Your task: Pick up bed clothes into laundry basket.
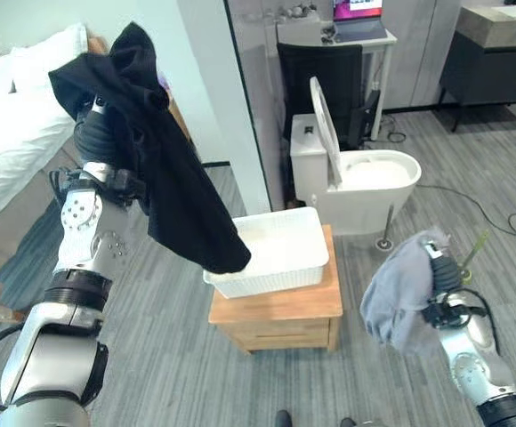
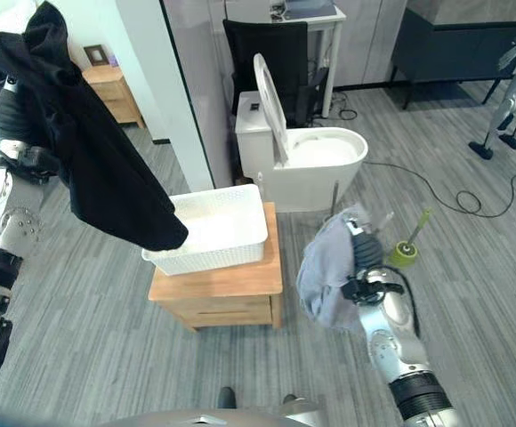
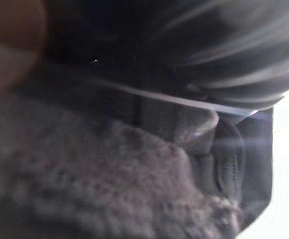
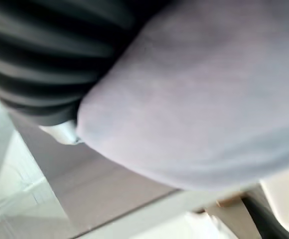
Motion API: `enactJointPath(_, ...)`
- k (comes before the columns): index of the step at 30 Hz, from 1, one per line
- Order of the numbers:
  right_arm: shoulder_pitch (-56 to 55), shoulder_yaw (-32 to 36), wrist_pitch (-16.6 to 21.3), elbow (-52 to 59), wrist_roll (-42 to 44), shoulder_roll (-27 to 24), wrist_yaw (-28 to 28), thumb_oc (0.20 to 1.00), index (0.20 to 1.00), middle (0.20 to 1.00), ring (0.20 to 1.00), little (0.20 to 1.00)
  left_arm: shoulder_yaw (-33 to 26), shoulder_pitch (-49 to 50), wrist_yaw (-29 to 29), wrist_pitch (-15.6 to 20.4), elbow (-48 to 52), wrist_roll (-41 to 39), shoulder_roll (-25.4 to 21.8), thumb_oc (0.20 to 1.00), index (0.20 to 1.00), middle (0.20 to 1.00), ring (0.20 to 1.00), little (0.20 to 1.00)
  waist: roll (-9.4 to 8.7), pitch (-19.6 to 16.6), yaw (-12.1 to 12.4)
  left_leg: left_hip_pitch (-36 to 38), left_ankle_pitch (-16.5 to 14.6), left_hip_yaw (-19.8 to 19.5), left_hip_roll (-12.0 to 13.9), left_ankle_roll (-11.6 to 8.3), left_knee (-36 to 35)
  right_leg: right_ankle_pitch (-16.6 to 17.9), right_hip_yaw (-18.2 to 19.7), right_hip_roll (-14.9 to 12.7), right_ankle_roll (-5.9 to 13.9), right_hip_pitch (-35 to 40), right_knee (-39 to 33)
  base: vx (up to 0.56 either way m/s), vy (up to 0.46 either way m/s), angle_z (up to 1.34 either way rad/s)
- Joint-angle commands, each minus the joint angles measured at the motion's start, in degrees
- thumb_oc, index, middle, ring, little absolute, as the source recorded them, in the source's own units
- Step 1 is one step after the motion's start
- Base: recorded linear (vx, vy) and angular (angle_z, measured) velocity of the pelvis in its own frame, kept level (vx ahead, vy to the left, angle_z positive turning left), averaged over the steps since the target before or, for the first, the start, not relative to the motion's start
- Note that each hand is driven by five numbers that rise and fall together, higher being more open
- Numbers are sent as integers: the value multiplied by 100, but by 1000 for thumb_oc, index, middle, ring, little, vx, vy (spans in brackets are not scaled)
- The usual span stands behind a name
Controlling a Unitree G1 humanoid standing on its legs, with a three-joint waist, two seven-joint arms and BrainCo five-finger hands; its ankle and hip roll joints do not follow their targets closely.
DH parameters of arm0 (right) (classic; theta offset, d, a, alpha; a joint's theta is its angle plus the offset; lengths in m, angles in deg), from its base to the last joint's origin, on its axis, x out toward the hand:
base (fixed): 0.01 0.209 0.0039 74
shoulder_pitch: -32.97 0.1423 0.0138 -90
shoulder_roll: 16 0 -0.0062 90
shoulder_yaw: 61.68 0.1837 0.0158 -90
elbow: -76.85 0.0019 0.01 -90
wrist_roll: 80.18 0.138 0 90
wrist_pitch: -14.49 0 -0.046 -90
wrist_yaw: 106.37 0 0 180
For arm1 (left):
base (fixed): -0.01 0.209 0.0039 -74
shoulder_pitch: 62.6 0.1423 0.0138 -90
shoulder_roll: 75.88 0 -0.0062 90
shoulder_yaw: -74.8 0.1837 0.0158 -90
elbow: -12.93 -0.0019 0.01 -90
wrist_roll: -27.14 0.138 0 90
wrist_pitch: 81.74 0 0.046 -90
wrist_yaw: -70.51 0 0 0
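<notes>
The robot's left hand (image 1: 98, 133) is up high, and a black cloth (image 1: 165, 169) is draped all over it. The cloth hangs down in a long piece, and its low end dangles over the near left corner of the white laundry basket (image 1: 285, 253). The fingers of that hand are holding the cloth.

The basket sits on a small wooden worktop (image 1: 280, 311) with a drawer, standing on the grey floor (image 1: 169, 365).

The right hand (image 1: 443, 271) is lower, off to the right of the worktop and apart from it. A grey cloth (image 1: 396, 294) is bunched over it and hangs in the air. Those fingers are closed.

Behind the basket stands a white toilet (image 1: 365, 182) with its lid up. A bed (image 1: 9, 133) with white sheets is far off on the left.
</notes>
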Motion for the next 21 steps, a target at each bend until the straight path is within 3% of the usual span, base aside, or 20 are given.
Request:
enactJointPath(1,227,198,189,372,211,22,-259,200,200,200,200,200,219,-781,-84,40,-482,-50,-368,200,200,200,200,200,-146,-230,87,241,-498,330,139,-178,72,159,140,-238,309,-838,134,22,-27,-4)
enactJointPath(6,91,-4,23,403,320,-57,-428,200,200,200,200,200,322,-1124,-194,-242,-1683,296,-482,200,200,200,200,200,-85,-101,-136,153,-492,559,209,-239,72,241,286,-189,339,-1035,144,38,-7,-19)
enactJointPath(15,235,-311,-44,314,244,-41,-427,200,200,200,200,200,495,-1356,-239,-313,-2170,614,-324,200,200,200,200,200,41,12,-285,-27,-470,785,254,-309,72,337,446,-165,359,-1274,75,22,0,-18)
enactJointPath(21,392,-540,-76,299,245,-59,-434,200,200,200,200,200,725,-1523,-69,-422,-2695,1327,-214,200,200,200,200,200,135,232,-420,-209,-425,886,266,-341,72,413,544,-131,359,-1520,79,-4,4,-3)
